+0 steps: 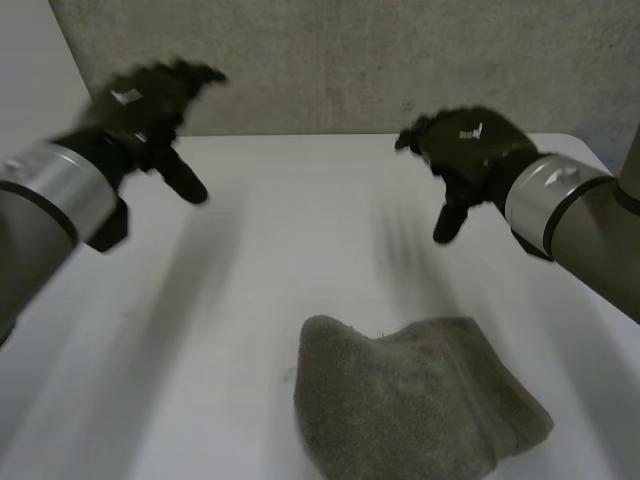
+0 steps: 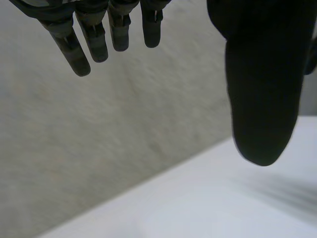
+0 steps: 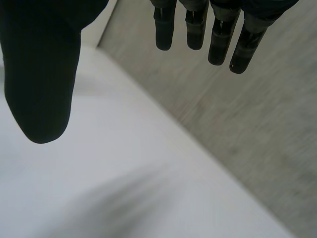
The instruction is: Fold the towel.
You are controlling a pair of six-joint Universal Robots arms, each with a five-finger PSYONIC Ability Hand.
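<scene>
The towel (image 1: 415,400) is a plain, dull grey (one shade all over). The table (image 1: 280,260) under it is white. The wall (image 1: 380,60) behind is pale grey, faintly mottled. The left hand (image 1: 140,100) and the right hand (image 1: 470,150) are both black. The left arm (image 1: 40,210) and right arm (image 1: 590,230) are grey, each with a lighter silvery band at the wrist.

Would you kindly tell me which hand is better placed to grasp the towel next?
Probably the right hand: open, it hovers nearer the towel, which lies on its side.
</scene>
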